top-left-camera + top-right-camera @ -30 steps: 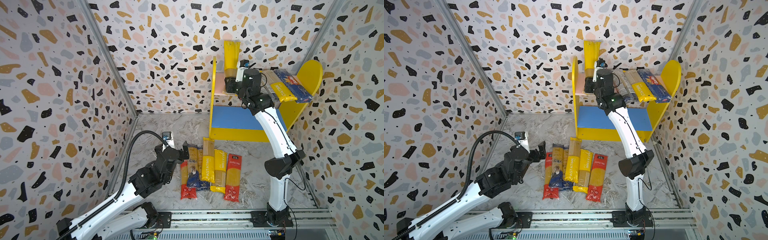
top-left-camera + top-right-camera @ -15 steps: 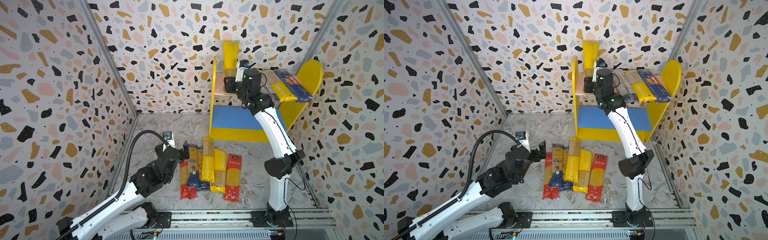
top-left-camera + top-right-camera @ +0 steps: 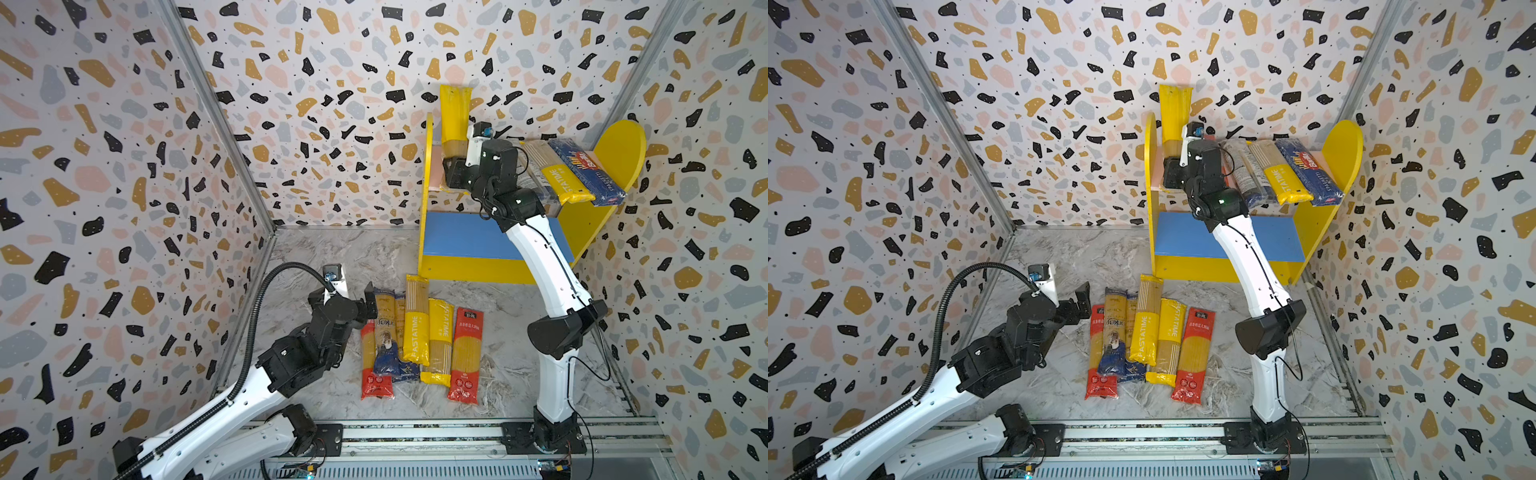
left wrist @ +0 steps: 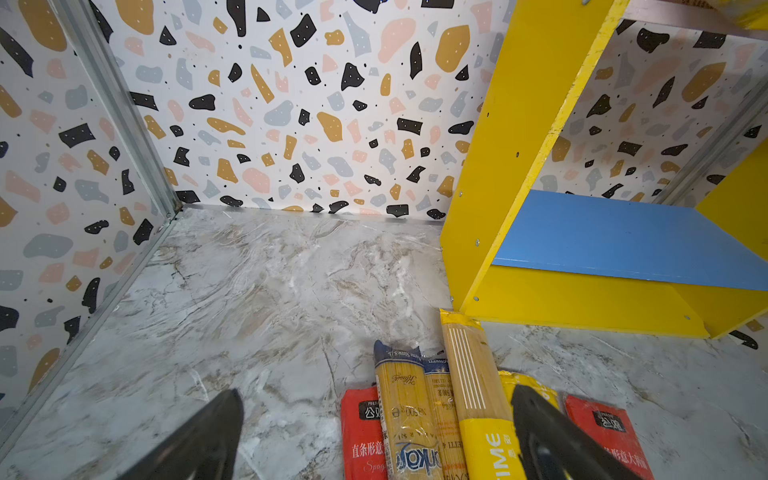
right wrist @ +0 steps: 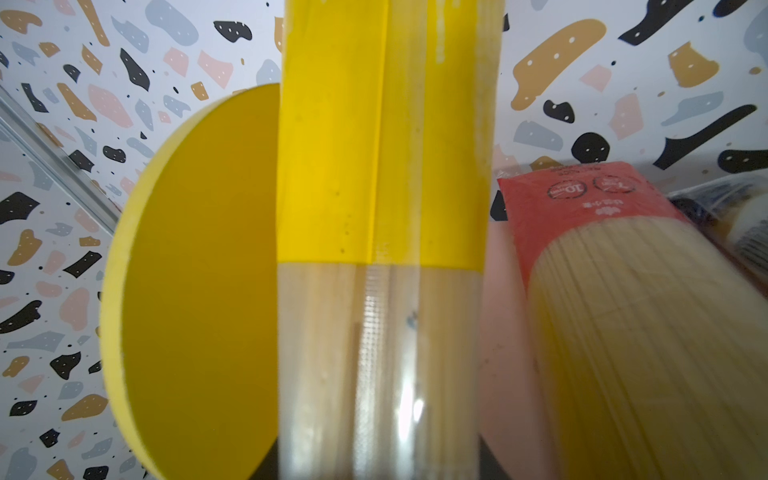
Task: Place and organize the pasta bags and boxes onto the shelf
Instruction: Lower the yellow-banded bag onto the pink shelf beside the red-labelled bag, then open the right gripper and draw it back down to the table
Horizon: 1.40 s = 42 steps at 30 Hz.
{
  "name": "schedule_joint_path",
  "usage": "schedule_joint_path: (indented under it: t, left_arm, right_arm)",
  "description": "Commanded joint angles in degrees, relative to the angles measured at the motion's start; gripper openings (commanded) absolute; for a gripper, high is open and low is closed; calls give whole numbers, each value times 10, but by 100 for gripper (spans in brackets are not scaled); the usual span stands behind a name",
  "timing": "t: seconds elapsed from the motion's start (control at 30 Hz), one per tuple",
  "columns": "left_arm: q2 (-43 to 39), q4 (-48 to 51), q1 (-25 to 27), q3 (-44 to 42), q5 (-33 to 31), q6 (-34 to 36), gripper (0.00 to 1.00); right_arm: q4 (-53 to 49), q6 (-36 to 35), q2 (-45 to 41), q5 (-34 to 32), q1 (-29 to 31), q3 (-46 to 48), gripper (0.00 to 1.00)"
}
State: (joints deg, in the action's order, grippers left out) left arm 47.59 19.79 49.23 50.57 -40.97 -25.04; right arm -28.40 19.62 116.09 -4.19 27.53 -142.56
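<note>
My right gripper is shut on a clear pasta pack with a yellow end. It holds the pack nearly upright over the left end of the shelf's pink upper board, beside the yellow side panel. A red pack, a dark pack, a yellow PASTATIME pack and a blue Barilla pack lie on that board. Several more packs lie side by side on the floor. My left gripper hangs open over their left end.
The shelf's blue lower board carries nothing. The right arm crosses in front of it. Patterned walls close in on three sides, and a metal rail runs along the front. Marble floor lies left of the shelf.
The held pack has shifted slightly to the left over the upper board. Both arms are otherwise still.
</note>
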Motion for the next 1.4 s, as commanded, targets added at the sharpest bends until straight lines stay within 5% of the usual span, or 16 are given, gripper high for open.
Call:
schedule_joint_path:
  t: [0.0, 0.27, 0.83, 0.97, 1.1, 1.37]
  left_arm:
    - [-10, -16, -2, -9, -6, 1, 100]
    - [-17, -11, -2, -13, -10, -1, 99]
    - [-22, -17, -1, -22, -6, -4, 99]
    - [-22, -27, -2, -29, 6, -8, 99]
    - [-25, -30, -1, -32, 16, -9, 99]
    - [-17, -18, -3, -24, 12, -7, 100]
  right_arm:
    - [74, -8, -29, -11, 6, -33, 41]
    - [75, -7, -26, -18, 6, -27, 78]
    - [73, -43, -115, -48, 40, 52, 82]
    - [79, -77, -201, -107, 94, 177, 82]
    - [148, -75, -328, -131, 153, 429, 83]
    - [207, 70, -498, -118, 204, 832, 83]
